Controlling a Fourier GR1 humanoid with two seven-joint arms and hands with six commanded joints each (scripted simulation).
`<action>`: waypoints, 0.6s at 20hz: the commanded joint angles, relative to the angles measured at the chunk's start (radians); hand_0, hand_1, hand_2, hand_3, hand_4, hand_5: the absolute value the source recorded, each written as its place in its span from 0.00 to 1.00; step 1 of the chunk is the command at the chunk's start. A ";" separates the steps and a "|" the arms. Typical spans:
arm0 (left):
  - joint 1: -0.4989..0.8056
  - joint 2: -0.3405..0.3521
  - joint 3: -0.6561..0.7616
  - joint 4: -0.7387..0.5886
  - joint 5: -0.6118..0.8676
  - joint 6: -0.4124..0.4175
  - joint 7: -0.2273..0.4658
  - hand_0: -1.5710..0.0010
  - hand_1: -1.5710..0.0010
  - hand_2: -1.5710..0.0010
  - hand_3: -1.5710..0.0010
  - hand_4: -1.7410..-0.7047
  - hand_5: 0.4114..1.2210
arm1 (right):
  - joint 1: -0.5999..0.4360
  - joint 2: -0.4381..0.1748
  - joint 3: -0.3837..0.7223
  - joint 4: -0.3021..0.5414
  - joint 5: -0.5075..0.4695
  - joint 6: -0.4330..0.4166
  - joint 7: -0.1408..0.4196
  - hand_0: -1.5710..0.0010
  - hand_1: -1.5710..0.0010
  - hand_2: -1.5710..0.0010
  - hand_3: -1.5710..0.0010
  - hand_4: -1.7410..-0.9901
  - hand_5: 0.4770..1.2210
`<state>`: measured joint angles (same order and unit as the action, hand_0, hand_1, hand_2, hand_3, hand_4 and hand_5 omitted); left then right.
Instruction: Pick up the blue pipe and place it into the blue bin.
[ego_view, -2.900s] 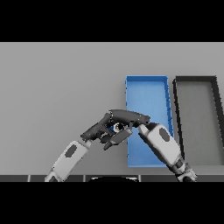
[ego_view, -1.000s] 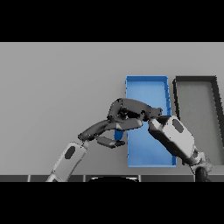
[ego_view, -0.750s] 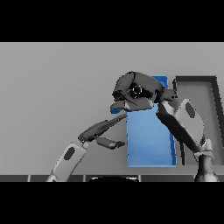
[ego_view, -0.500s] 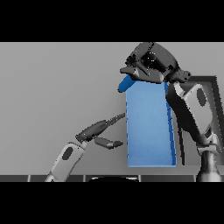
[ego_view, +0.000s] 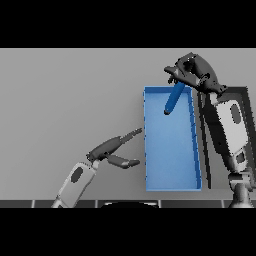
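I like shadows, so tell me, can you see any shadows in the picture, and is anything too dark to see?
Head view: soft, even light, no strong shadows on the grey table; blue pipe shows clearly over the blue bin; the dark right hand hides its finger detail.

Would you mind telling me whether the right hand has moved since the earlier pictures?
Yes. The right hand has travelled from the near left edge of the blue bin to its far end, carrying the blue pipe, which now hangs over the bin.

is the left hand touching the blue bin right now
Apart. The head view shows the left hand open over the grey table, with a strip of bare table between its fingertips and the blue bin's left wall.
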<state>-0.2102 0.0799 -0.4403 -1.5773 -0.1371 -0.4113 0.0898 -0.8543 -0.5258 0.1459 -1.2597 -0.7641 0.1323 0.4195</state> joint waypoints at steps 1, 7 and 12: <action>0.003 0.004 -0.002 -0.001 -0.001 -0.003 0.007 1.00 1.00 1.00 1.00 0.82 0.08 | 0.026 0.005 0.006 -0.012 0.009 -0.017 0.021 0.00 0.00 0.00 0.00 0.00 0.86; 0.016 -0.003 -0.015 -0.004 -0.021 0.012 -0.011 1.00 1.00 1.00 1.00 0.83 0.06 | 0.201 0.026 0.032 -0.022 0.053 -0.056 0.181 0.00 0.00 0.00 0.00 0.06 0.87; 0.005 -0.004 -0.007 0.000 -0.015 0.010 0.008 1.00 1.00 1.00 1.00 0.83 0.05 | 0.248 0.030 0.087 0.028 0.093 -0.063 0.148 0.00 0.07 0.11 0.29 0.26 0.88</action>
<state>-0.2052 0.0759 -0.4477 -1.5775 -0.1518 -0.4009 0.0988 -0.6079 -0.4963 0.2314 -1.2327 -0.6748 0.0650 0.5472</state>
